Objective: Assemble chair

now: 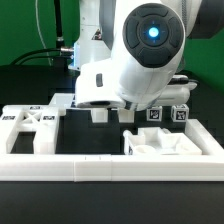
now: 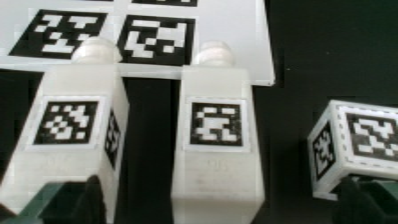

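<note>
K: Long white border rail point(image 1: 110, 172) runs across the near edge of the black worktop point(image 1: 95, 135), closest to the exterior camera. Logged?

M: Logged. The chair is in loose parts. Just behind the rail, at the exterior view's left, the X-braced panel point(image 1: 30, 125) lies flat. At the exterior view's right a chunky white part point(image 1: 168, 146) sits just behind the rail. Farther back two tagged blocks point(image 1: 156, 115) stand side by side.

K: Arm?

M: Arm point(image 1: 140, 50) fills the middle of the exterior view, wrist low over the far middle of the worktop. It hides most of the hand from that camera.

K: Wrist view, then.

M: Two square legs point(image 2: 75, 130) lie flat, parallel and apart, tags facing the camera. Each has a rounded peg at the end toward the marker board point(image 2: 160, 40). The pegs reach the board's edge; contact cannot be told. One tagged block point(image 2: 365, 140) stands beside the legs, apart from them.

K: Hand state?

M: Hand point(image 2: 214, 206) is spread wide, nothing clamped. One dark fingertip point(image 2: 63, 205) shows at the end of one leg, the other by the tagged block; whether they touch, I cannot tell.
</note>
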`<state>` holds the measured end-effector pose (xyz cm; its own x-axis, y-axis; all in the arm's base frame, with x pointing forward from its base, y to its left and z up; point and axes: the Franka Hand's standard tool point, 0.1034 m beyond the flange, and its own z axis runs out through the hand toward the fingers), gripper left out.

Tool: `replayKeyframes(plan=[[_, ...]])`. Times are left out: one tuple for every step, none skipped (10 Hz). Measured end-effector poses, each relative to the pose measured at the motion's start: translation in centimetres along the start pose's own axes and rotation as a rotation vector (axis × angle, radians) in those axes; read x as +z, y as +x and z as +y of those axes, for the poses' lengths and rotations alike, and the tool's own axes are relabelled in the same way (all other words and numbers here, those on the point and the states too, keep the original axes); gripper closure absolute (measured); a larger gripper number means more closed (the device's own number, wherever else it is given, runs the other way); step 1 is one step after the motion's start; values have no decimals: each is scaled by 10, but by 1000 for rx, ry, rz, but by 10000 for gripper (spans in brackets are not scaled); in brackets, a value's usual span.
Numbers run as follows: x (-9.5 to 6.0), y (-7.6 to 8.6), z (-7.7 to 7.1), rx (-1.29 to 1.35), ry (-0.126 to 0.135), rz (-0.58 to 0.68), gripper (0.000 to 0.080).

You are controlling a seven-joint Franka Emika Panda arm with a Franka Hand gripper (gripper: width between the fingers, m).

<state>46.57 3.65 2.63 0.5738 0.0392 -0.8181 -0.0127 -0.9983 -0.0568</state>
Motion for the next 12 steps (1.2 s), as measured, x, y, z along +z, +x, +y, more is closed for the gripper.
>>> replayKeyframes(plan=[[3,1,0,6,-1,-6,151],[7,2,-1,11,-2,-14,151],[9,4,1,13,-1,-19,151],[12,5,2,14,0,-23,151],[14,5,2,14,0,-27,151],[15,6,3,14,0,-28,151],[17,6,3,14,0,-29,151],[17,7,3,14,0,-26,151],[17,8,3,13,0,-24,262],[17,8,3,12,0,-24,397],[17,8,3,8,0,-24,397],[17,8,4,2,1,-23,515]])
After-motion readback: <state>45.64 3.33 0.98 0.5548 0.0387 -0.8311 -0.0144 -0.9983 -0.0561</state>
